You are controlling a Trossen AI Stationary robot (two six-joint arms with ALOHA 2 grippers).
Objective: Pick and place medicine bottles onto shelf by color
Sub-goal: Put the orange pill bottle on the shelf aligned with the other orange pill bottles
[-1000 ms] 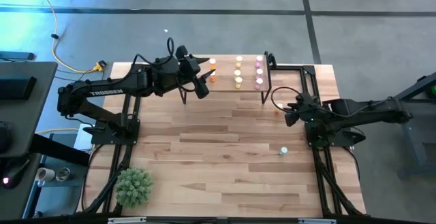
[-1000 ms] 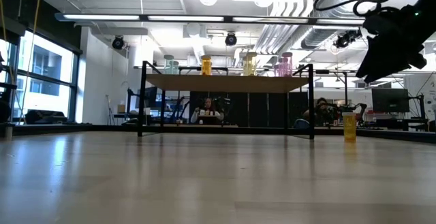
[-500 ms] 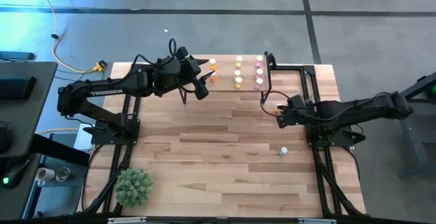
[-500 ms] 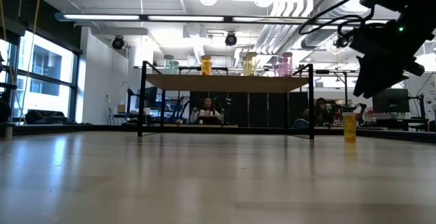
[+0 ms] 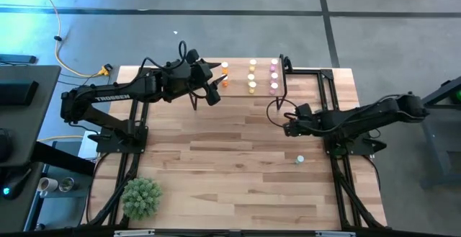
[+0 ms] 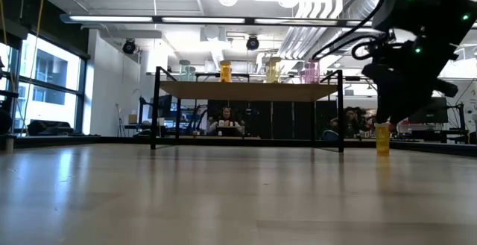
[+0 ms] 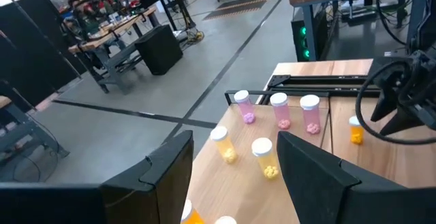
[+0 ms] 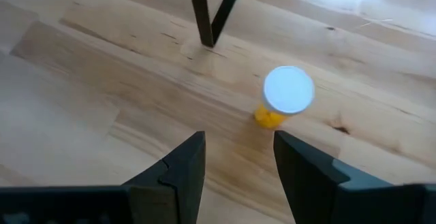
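Note:
An orange bottle (image 8: 288, 91) with a white cap stands upright on the table by the shelf's near right leg (image 8: 204, 13); it also shows in the low view (image 6: 382, 139). My right gripper (image 8: 238, 163) is open and empty, just above and short of it (image 5: 287, 127). The shelf (image 5: 241, 78) at the far edge carries orange, yellow and pink bottles (image 7: 279, 108) in rows. My left gripper (image 7: 235, 176) is open and empty above the shelf's left end (image 5: 212, 91). A green bottle (image 5: 299, 160) stands on the table nearer the front right.
A small green plant (image 5: 140, 197) sits at the table's near left corner. Black frame rails (image 5: 338, 172) run along the table's right and left sides. Bare wood lies between the shelf and the near edge.
My right gripper has moved toward the table's left edge and down, closing in on the orange bottle beside the shelf's right leg. The bottle has stayed in place.

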